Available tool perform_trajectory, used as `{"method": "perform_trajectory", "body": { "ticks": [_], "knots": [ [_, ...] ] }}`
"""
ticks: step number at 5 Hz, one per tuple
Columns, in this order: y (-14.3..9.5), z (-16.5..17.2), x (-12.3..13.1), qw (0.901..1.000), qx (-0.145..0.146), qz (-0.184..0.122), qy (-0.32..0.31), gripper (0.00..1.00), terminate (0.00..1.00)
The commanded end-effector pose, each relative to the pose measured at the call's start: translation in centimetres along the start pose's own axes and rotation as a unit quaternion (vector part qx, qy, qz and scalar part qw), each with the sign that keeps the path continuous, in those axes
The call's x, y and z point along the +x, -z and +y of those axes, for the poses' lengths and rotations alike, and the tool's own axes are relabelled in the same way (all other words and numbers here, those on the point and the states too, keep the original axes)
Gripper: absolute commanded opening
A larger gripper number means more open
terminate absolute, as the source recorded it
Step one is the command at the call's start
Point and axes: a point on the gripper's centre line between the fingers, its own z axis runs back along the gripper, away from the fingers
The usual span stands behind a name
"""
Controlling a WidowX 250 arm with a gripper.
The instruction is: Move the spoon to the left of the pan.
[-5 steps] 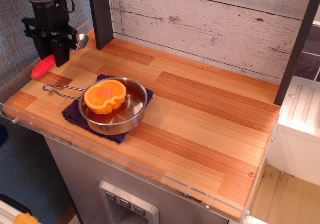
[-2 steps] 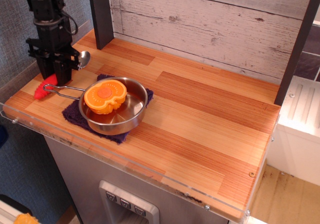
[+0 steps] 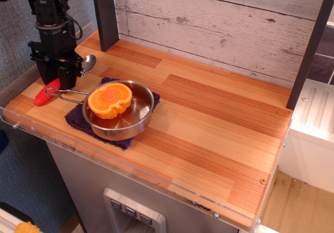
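Observation:
The spoon's silver bowl (image 3: 88,62) sticks out to the right of my gripper (image 3: 57,79), and its red ribbed handle (image 3: 46,94) slants down to the left, its tip at or just above the counter. The gripper is shut on the spoon around its middle, low over the counter's far left corner. The steel pan (image 3: 133,115) stands to the right on a purple cloth. Its wire handle (image 3: 62,93) points left and ends just in front of the gripper. An orange scalloped toy piece (image 3: 109,100) lies in the pan.
The purple cloth (image 3: 77,119) lies under the pan. A dark post (image 3: 106,14) stands behind the gripper, and another (image 3: 310,45) at the back right. The wooden counter (image 3: 219,134) has a clear plastic lip along its front edge.
The gripper has come down and forward with the spoon, from a little higher up to low beside the pan's handle. The pan has not moved.

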Motion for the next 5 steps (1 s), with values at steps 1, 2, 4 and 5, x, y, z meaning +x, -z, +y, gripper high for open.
{"method": "perform_trajectory", "body": {
  "ticks": [1, 2, 4, 5],
  "knots": [
    [-3.9, 0.8, -0.9, 0.9979, 0.011, -0.051, -0.038, 1.00, 0.00],
    [-6.9, 1.1, -1.3, 0.9939, 0.020, -0.089, -0.062, 1.00, 0.00],
    [-13.4, -3.4, -0.7, 0.9908, 0.005, -0.120, -0.063, 1.00, 0.00],
    [-14.3, -8.0, -0.1, 0.9908, -0.027, -0.116, -0.064, 1.00, 0.00]
  ]
}}
